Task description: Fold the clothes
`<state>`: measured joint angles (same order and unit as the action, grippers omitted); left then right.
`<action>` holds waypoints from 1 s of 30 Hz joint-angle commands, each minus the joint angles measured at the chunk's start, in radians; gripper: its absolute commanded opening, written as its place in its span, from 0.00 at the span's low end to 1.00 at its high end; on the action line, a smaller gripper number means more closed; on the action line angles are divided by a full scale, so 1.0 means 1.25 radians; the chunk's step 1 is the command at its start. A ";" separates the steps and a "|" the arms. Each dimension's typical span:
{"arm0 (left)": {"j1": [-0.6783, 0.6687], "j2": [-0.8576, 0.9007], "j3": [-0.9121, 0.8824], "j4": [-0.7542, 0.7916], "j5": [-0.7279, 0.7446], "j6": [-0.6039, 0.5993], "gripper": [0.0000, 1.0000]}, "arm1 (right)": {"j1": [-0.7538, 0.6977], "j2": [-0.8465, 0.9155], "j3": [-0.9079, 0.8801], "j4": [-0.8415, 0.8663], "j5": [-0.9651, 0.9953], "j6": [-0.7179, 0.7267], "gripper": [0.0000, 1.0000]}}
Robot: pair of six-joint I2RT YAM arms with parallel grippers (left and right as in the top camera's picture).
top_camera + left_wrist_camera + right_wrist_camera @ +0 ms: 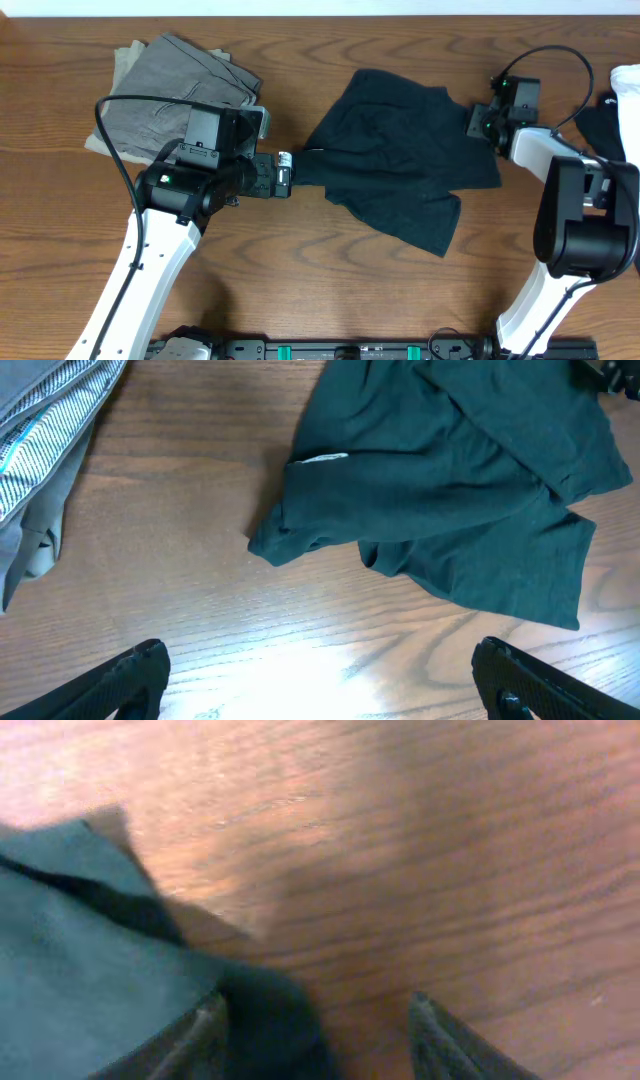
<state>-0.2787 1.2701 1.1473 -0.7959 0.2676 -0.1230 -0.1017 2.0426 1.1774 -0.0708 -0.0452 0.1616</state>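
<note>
Counting one black T-shirt (pixel 400 175), soft and crumpled, lying mid-desk (pixel 300 290); one grey folded garment (pixel 170 90) at the far left corner; one white cloth (pixel 628 90) at the right edge. My left claw (pixel 285 172) gapes wide just beside the T-shirt's left hem. My right claw (pixel 478 122) stands partly apart at its right edge, fabric against one finger (pixel 205 1032). Bare wood grain runs along the near edge.

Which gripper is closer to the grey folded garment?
Left. The left gripper sits near the grey garment, between it and the black T-shirt; the right gripper is beyond the T-shirt, at its far edge.
</note>
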 commanded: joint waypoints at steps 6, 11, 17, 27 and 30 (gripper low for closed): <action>-0.002 0.003 0.017 0.026 0.010 0.013 0.98 | -0.045 0.012 0.032 -0.099 -0.018 -0.040 0.01; -0.002 0.003 0.017 0.031 0.010 0.013 0.98 | -0.113 0.004 0.045 -0.121 -0.062 -0.052 0.01; -0.002 0.003 0.017 0.034 0.010 0.013 0.98 | -0.231 -0.057 0.096 -0.173 -0.045 -0.028 0.01; -0.002 0.003 0.017 0.034 0.010 0.013 0.98 | -0.318 -0.127 0.141 -0.276 -0.375 -0.093 0.18; -0.002 0.003 0.017 0.033 0.010 0.013 0.98 | -0.282 -0.118 0.132 -0.308 -0.360 -0.107 0.38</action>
<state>-0.2787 1.2701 1.1473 -0.7547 0.2672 -0.1226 -0.5011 1.8835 1.3487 -0.4347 -0.3710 0.0921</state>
